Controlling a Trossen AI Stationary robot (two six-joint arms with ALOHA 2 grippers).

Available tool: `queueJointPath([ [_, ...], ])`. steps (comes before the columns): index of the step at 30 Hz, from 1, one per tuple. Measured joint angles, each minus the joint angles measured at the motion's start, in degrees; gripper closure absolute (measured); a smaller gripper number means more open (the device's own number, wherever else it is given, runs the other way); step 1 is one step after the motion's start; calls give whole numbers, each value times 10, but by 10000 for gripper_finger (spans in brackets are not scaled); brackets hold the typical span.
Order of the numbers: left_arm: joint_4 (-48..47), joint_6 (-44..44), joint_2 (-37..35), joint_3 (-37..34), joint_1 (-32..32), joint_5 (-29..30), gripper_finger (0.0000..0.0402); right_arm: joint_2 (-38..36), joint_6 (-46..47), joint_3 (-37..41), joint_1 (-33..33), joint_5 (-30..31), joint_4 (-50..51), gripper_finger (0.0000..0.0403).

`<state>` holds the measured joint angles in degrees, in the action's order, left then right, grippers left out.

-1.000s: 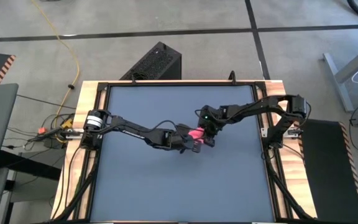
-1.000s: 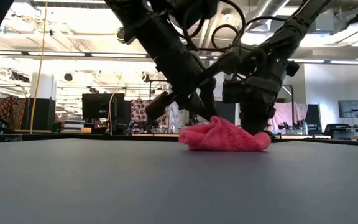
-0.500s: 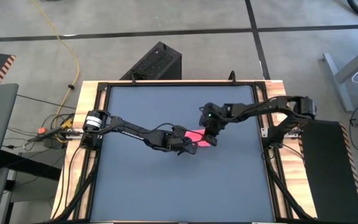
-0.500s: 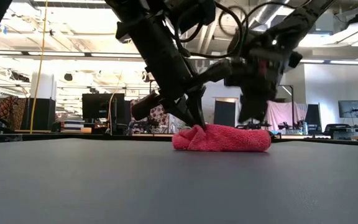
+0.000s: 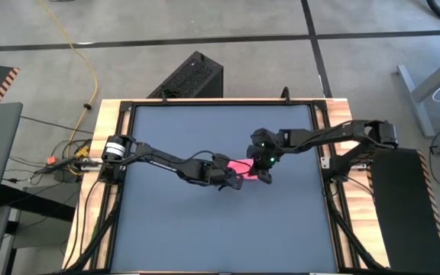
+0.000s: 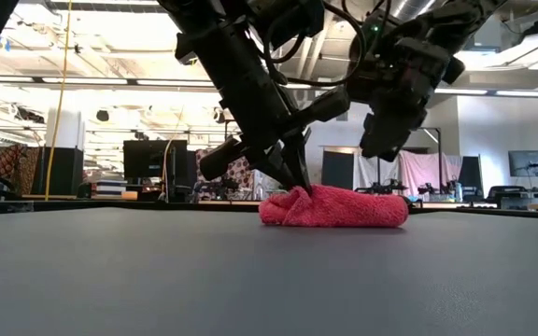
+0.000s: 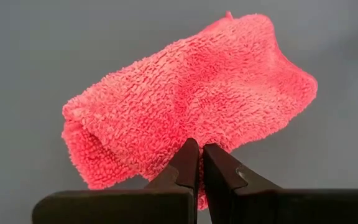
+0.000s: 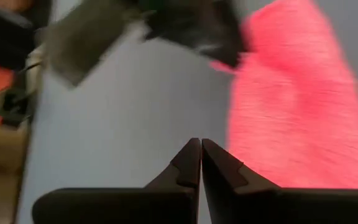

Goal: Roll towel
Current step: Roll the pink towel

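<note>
The towel (image 6: pixel 334 207) lay rolled near the mat's (image 5: pixel 205 229) centre, long axis running nine to three o'clock. The left gripper (image 6: pixel 292 177) pinched its nine o'clock end, fingers together on cloth. The right gripper (image 6: pixel 381 140) hung above the three o'clock end, fingers nearly together, empty.

Light was even and bright overhead. In the low view, ceiling strip lights (image 6: pixel 110 82) glared at upper left, leaving the arms silhouetted. The right wrist view was smeared with motion blur; the left wrist view stayed sharp.
</note>
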<state>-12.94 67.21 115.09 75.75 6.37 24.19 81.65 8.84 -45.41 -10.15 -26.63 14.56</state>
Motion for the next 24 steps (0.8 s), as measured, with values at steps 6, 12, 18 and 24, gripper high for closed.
queueJointPath([
  [6,-1,-20,0,0,0,-22,401,30,6,0,40,-34,-3,316],
  [12,0,-41,0,0,1,-29,401,49,-3,0,72,48,14,213],
  [18,12,-61,0,0,14,-29,401,43,-71,0,96,204,16,146],
  [24,15,-55,0,0,28,-29,401,37,-104,0,114,255,-36,157],
])
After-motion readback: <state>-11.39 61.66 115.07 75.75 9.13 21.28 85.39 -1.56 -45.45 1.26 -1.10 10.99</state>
